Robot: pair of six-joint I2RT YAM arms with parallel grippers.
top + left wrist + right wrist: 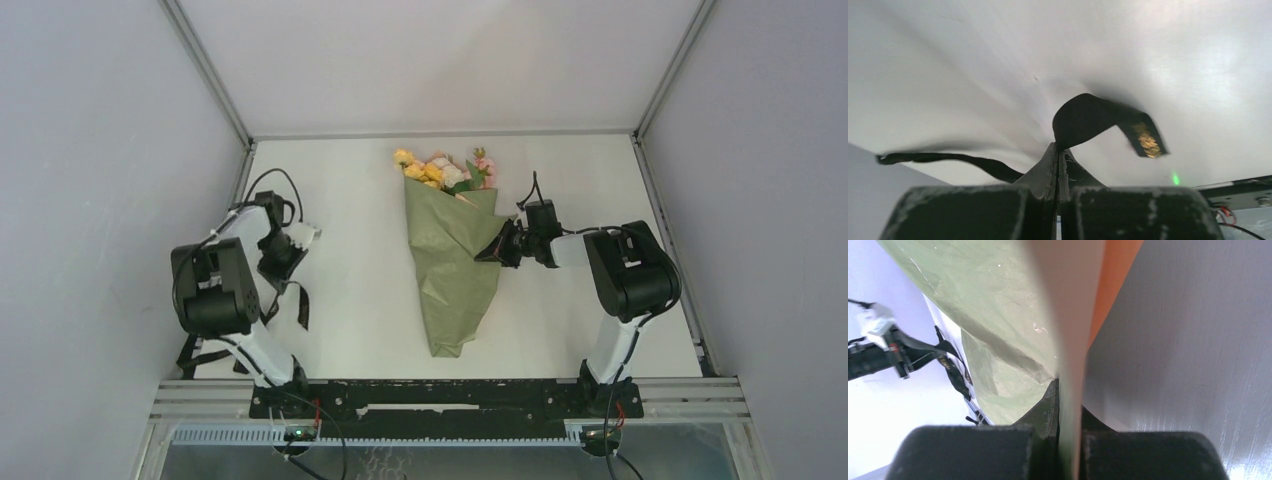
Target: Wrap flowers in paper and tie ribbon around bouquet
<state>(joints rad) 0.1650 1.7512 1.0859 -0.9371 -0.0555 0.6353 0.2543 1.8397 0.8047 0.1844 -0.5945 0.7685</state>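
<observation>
The bouquet lies in the middle of the table, an olive-green paper (455, 265) cone with its tip toward me. Yellow, pink and white flowers (445, 170) stick out of its far end. My right gripper (497, 247) is shut on the paper's right edge. In the right wrist view the sheet (998, 315) runs between the jaws (1068, 390), green on one side and orange on the other. At the table's left, my left gripper (285, 270) is shut on the black ribbon (1088, 117). A loop rises from the jaws (1058, 150), and the ribbon (298, 305) trails below them.
Grey enclosure walls (110, 150) and metal frame posts (205, 70) close in the table on three sides. A black rail (430, 395) carrying both arm bases runs along the near edge. A short ribbon tail with gold lettering (1147, 141) hangs to the right of the left jaws.
</observation>
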